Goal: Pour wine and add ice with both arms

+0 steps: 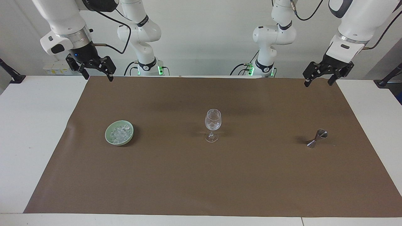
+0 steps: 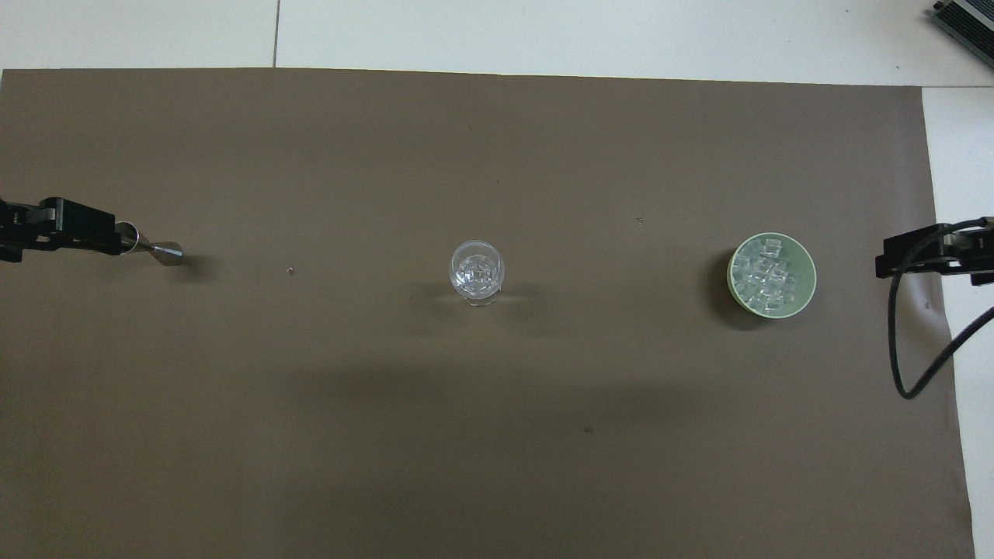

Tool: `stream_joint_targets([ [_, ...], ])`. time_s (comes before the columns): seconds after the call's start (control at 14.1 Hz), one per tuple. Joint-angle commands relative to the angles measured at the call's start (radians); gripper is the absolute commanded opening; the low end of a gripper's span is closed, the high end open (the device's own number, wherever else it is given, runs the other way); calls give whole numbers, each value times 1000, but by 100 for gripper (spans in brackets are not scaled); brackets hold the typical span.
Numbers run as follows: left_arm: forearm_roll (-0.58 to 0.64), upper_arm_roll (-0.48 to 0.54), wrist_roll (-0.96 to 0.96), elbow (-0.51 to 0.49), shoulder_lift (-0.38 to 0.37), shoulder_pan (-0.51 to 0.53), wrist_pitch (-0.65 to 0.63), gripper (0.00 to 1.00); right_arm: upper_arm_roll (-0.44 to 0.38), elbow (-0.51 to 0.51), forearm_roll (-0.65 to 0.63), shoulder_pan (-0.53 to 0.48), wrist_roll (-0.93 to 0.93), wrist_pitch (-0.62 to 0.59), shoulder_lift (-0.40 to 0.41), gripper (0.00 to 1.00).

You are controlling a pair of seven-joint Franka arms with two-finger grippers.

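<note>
Now | stemmed glass (image 1: 213, 121) holds ice (image 1: 213, 125) already, wine can't tell | jigger (image 1: 317, 138) set down | you: left gripper (image 1: 318, 80) & right gripper (image 1: 95, 73) released, raised, empty | looks near done.

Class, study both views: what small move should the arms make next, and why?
Probably none beyond parking. The glass already seems to hold ice, and the jigger stands upright on the mat. The left gripper and right gripper hang open and empty over the mat's left and right sides. I would leave both arms waiting.
</note>
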Motion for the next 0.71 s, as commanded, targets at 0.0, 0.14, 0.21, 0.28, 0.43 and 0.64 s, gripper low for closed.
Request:
stream_joint_targets([
  [0.0,2,24,9,-22,-20,-28,-1,100,7,-33,8,-9,-15,4,-30,100],
  [0.14,2,36,7,-22,-20,-32,2,100,7,-33,8,-9,-15,4,-30,100],
  [0.21,2,36,12,-22,-20,-23,4,100,7,-33,8,-9,-15,4,-30,100],
  [0.28,2,33,12,-23,-20,-16,4,100,7,-33,8,-9,-15,4,-30,100],
  [0.43,2,26,10,-23,-20,-8,4,100,7,-33,8,-9,-15,4,-30,100],
  [0.64,2,-38,12,-22,-21,50,2,100,7,-33,8,-9,-15,4,-30,100],
])
